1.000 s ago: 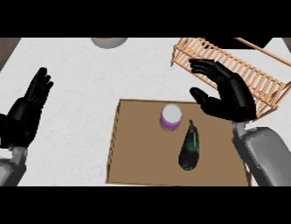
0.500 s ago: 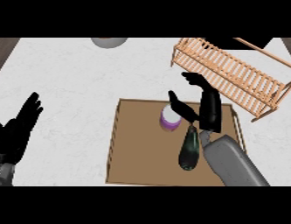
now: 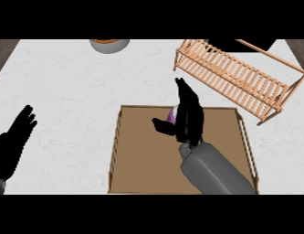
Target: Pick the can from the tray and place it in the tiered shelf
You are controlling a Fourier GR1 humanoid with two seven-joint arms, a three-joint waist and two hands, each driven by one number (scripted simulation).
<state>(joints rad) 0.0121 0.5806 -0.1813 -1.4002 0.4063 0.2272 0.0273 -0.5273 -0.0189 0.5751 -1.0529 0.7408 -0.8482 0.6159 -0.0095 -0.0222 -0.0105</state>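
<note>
A brown tray (image 3: 135, 155) lies on the white counter in the middle of the head view. My right hand (image 3: 189, 115) stands over its far part, fingers straight and pointing away, thumb spread to the left. Only a purple sliver of the can (image 3: 172, 117) shows at the hand's left edge; the rest is hidden behind the hand. The dark vegetable that lay on the tray is covered by my right forearm. The wooden tiered shelf (image 3: 243, 77) lies at the back right, apart from the hand. My left hand (image 3: 7, 148) rests open at the left edge, fingers up.
A grey bowl (image 3: 110, 44) sits at the counter's far edge, left of centre. A dark object (image 3: 238, 45) shows behind the shelf. Dark floor borders the counter at both far corners.
My right hand has swung left from beside the shelf to over the tray's far part, now covering most of the can and the dark vegetable. The left hand has sunk toward the lower left corner.
</note>
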